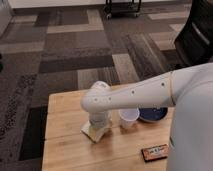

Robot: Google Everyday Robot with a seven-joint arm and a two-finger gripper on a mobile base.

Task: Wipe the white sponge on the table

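The white sponge (pixel 95 133) lies flat on the light wooden table (pixel 65 110), left of centre; only its edges show. My gripper (pixel 99 124) points straight down and hovers above the sponge, covering most of it. The white arm reaches in from the right and hides the gripper's top. A white plastic cup (pixel 129 119) stands just right of the gripper, close to it but apart.
A dark blue bowl (pixel 153 115) sits right of the cup, partly under the arm. A small dark packet (pixel 154 152) lies near the table's front right. Beyond the table is patterned carpet, with a black chair (pixel 197 35) at the far right.
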